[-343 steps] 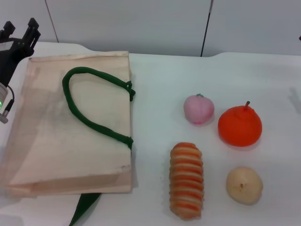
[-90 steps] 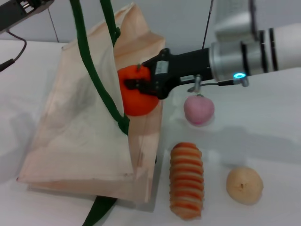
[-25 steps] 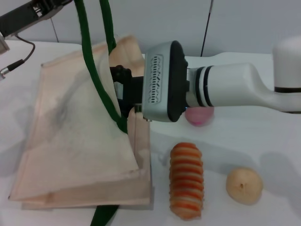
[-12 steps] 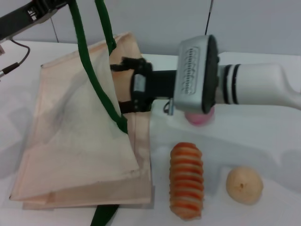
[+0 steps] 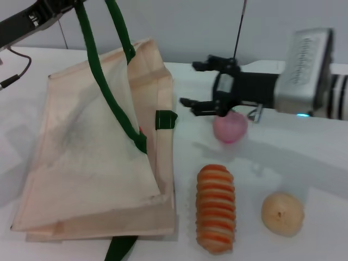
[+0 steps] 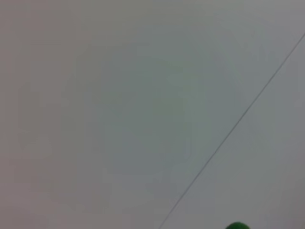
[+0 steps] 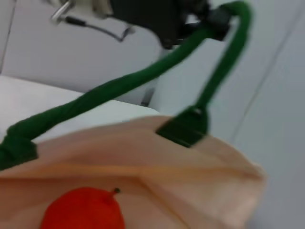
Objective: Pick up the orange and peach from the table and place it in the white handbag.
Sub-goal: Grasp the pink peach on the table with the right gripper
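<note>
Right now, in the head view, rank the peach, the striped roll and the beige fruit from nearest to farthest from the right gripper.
1. The peach, just below the right gripper, which is open.
2. The striped roll, nearer the front edge.
3. The beige fruit, front right, farthest.

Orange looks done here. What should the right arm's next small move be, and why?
Probably lower the open right gripper onto the peach just beneath it and close. The orange already lies inside the white handbag, the right fingers hold nothing, and the left gripper holds the green strap up, keeping the mouth open for the second fruit.
</note>
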{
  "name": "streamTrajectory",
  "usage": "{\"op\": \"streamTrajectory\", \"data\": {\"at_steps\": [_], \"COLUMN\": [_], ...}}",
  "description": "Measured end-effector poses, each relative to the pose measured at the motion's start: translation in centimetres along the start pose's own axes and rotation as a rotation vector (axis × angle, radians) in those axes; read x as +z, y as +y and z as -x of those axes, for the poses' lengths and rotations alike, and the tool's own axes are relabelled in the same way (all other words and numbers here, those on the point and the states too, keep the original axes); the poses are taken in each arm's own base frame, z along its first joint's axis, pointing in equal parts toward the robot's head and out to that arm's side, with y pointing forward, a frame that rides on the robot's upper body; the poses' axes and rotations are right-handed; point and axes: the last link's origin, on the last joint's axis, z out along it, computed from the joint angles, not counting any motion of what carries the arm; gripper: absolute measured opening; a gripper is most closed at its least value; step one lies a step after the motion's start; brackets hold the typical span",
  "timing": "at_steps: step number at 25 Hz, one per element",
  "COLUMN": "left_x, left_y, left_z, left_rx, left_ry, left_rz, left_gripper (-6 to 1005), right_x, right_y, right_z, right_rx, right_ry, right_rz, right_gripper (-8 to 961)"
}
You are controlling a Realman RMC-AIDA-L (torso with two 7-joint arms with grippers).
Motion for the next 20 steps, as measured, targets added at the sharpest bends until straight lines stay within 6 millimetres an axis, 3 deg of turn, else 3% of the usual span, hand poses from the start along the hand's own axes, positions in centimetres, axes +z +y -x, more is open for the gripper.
{"op": "streamTrajectory", "data": {"at_steps": [4, 9, 20], "left_x": [0.0, 0.0, 0.4], "left_y": [-0.2, -0.2, -0.2], "left_z": [0.1, 0.1, 0.2], "left_rx": [0.001, 0.0, -0.003], "left_ry": [-0.003, -0.004, -0.007], "left_rz": [-0.012, -0.014, -0.011], "left_gripper": [121, 121, 120], "right_x": [-2.3, -3.3, -2.4], "right_y": [-0.8, -0.8, -0.7], "right_z": [-1.2, -2.6, -3.8], "right_rx": [0.09, 0.164, 0.198], "right_ry": [0.026, 0.129, 0.302], "right_rz": [-0.013, 0.021, 0.036], "right_gripper": [858, 857, 856]}}
